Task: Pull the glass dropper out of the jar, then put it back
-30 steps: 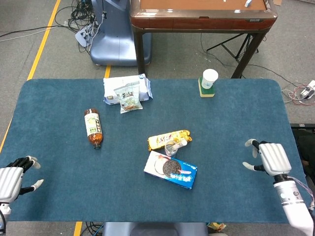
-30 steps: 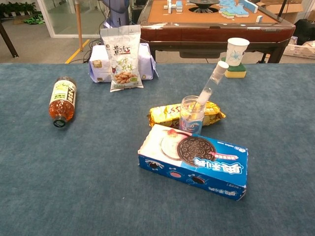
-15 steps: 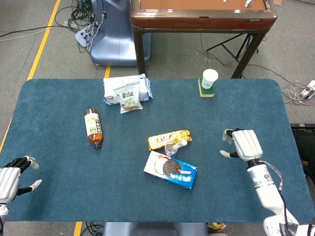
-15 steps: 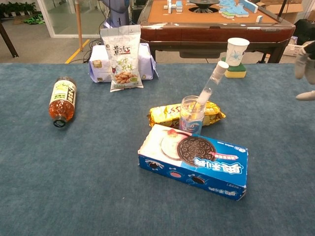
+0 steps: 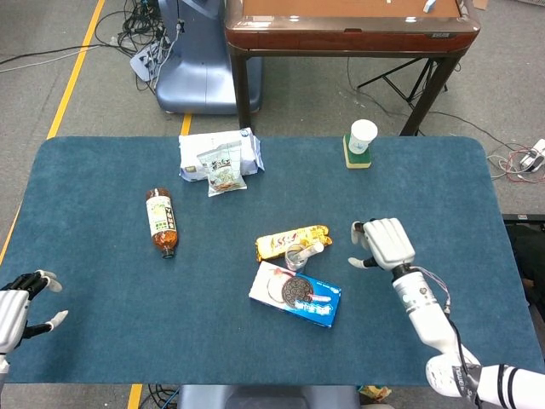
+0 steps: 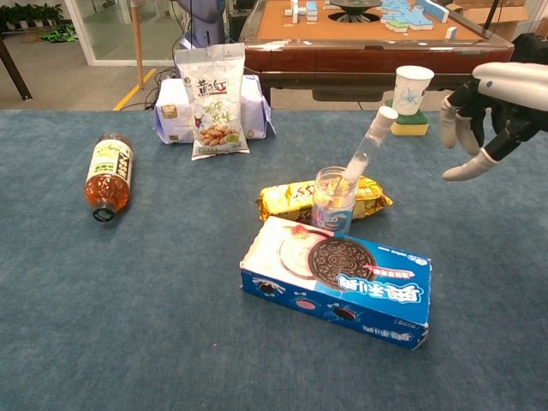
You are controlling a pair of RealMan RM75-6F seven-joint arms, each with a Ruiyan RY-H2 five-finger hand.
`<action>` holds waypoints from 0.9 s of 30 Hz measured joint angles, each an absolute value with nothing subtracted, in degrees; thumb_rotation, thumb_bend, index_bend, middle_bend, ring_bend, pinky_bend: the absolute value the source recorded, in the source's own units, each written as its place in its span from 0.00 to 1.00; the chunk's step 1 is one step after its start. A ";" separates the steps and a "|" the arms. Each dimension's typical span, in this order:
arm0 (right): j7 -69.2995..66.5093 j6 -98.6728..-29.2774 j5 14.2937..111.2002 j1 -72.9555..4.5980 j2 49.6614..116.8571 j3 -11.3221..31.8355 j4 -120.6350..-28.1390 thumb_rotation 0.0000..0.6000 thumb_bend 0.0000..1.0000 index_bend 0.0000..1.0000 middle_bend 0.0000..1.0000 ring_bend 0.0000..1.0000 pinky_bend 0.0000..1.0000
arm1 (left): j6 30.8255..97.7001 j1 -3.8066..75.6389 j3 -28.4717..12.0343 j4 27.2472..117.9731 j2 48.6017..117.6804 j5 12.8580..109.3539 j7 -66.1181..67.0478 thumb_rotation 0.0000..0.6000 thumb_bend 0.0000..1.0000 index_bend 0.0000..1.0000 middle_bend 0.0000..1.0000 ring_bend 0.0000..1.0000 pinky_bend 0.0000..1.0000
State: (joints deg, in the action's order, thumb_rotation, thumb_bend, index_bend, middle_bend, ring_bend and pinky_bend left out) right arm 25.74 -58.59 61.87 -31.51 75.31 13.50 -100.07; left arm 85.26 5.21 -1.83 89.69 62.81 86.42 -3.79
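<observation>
A small clear jar stands mid-table between a gold snack pack and a blue cookie box. The glass dropper leans out of it toward the upper right, its white bulb on top. My right hand hovers to the right of the jar with fingers partly curled, holding nothing, a short gap away from the dropper. My left hand sits at the table's near left corner, fingers apart and empty, far from the jar.
A blue cookie box lies just in front of the jar, a gold snack pack behind it. A tea bottle lies at left, snack bags at the back left, a paper cup on a sponge at the back right.
My right hand has moved left across the table toward the jar and now shows in the chest view. The left hand has barely shifted. The jar and dropper stay put.
</observation>
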 measured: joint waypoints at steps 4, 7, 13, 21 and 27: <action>24.99 -55.95 59.80 -32.81 74.51 13.38 -101.27 1.00 0.50 0.58 0.84 0.70 0.74 | 85.13 5.23 -1.88 89.64 62.78 86.31 -3.86 1.00 0.17 0.45 0.35 0.30 0.44; 23.23 -53.28 58.24 -33.73 73.34 13.42 -102.25 1.00 0.62 0.58 0.90 0.75 0.79 | 85.00 5.26 -1.89 89.65 62.72 86.26 -4.07 1.00 0.17 0.45 0.35 0.30 0.44; 19.86 -47.59 54.37 -36.27 69.88 13.38 -103.90 1.00 0.79 0.58 0.96 0.81 0.82 | 84.87 5.28 -1.93 89.64 62.68 86.18 -4.09 1.00 0.17 0.45 0.35 0.30 0.44; 16.35 -43.15 51.00 -39.61 67.76 12.89 -104.56 1.00 0.85 0.58 0.97 0.82 0.83 | 84.79 5.28 -2.01 89.64 62.70 86.03 -3.96 1.00 0.17 0.45 0.35 0.30 0.44; 12.41 -41.46 50.58 -40.78 67.74 13.19 -104.59 1.00 0.86 0.57 0.97 0.82 0.83 | 84.79 5.28 -2.06 89.68 62.60 86.01 -4.13 1.00 0.17 0.45 0.35 0.30 0.44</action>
